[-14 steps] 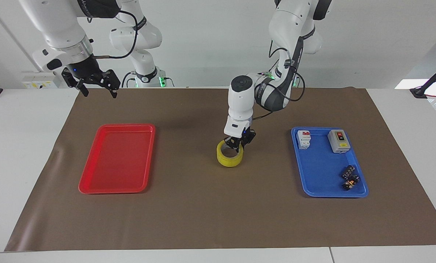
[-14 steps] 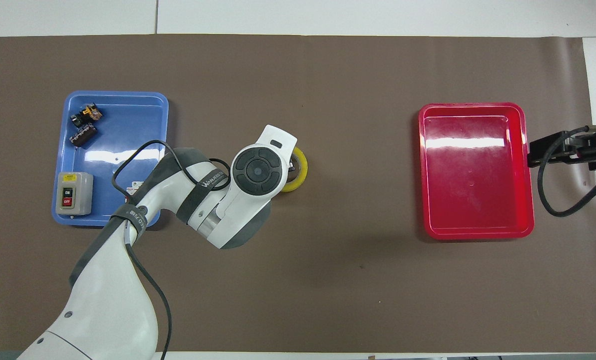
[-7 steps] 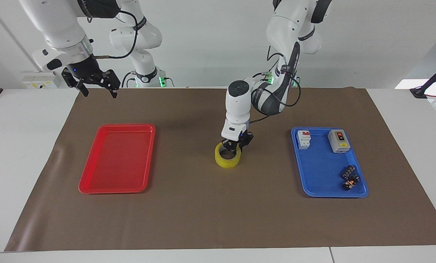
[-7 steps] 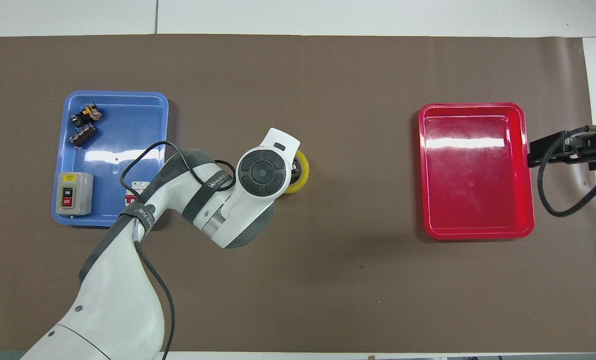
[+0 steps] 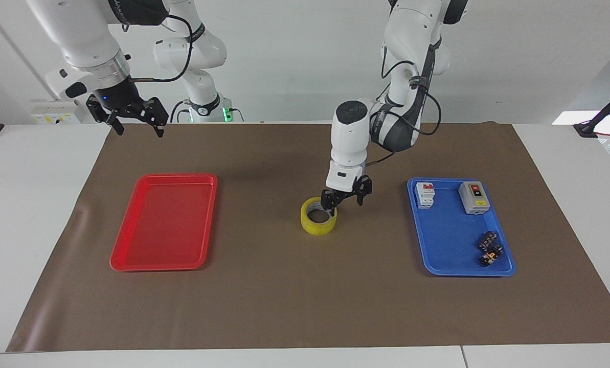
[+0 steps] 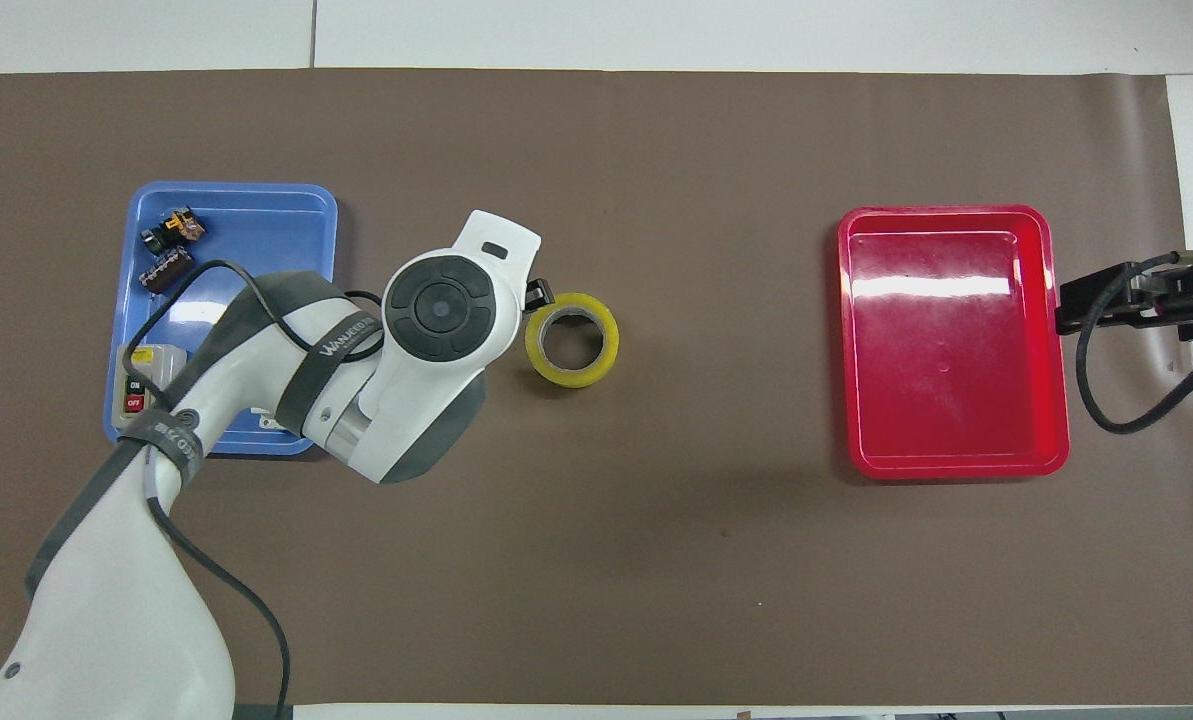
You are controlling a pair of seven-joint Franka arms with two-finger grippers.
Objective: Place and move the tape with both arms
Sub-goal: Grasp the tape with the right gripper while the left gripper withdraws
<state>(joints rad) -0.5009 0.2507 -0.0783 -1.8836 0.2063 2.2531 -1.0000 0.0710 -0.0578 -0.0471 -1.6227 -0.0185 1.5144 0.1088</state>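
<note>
The yellow tape (image 5: pixel 318 223) lies flat on the brown mat, midway between the two trays; it shows whole in the overhead view (image 6: pixel 572 340). My left gripper (image 5: pixel 345 200) is open and empty. It hangs well above the mat beside the tape, on the side toward the blue tray, clear of the roll. In the overhead view the left wrist hides it except one fingertip (image 6: pixel 539 293). My right gripper (image 5: pixel 133 120) is open and empty, waiting raised over the mat's edge near the red tray; it also shows in the overhead view (image 6: pixel 1071 305).
An empty red tray (image 5: pixel 164 225) (image 6: pixel 956 360) lies toward the right arm's end. A blue tray (image 5: pixel 448 255) (image 6: pixel 246 260) toward the left arm's end holds a grey switch box (image 5: pixel 474 197), a white breaker (image 5: pixel 425 194) and small dark parts (image 5: pixel 489 248).
My left gripper has opened, let go of the tape, risen a little and moved toward the blue tray. The tape stays on the mat. The right arm has not moved.
</note>
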